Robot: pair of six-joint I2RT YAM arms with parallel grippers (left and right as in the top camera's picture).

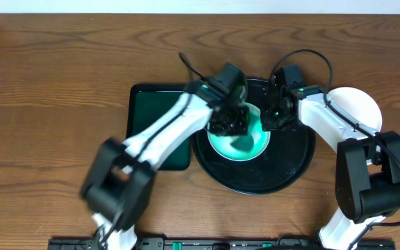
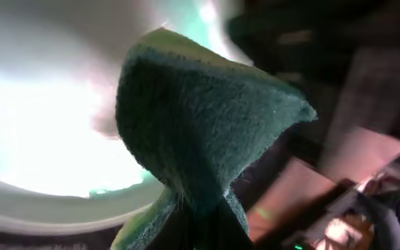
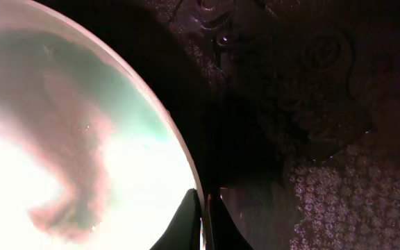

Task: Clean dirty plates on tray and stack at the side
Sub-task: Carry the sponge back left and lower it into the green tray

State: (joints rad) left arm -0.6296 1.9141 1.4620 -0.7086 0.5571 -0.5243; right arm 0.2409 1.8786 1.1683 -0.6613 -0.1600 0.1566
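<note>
A pale-mint plate (image 1: 245,146) is seen lying left of centre on the round black tray (image 1: 290,167), which is set in the middle of the wooden table (image 1: 47,83). The plate's right edge is pinched by the right gripper (image 1: 273,119). In the right wrist view its two fingers (image 3: 185,226) are seen brought together on the thin rim, with the glossy dark tray floor beside them. The left gripper (image 1: 229,123) is placed over the plate's upper left part and is clamped on a dark green sponge (image 2: 200,132), which is folded into a peak. Whether the sponge is touching the plate cannot be told. A second plate (image 1: 360,104), white, is noted on the table just right of the tray, partly hidden by the right arm. A rectangular green tray (image 1: 151,111) is noted just beside the black tray's left edge.
</note>
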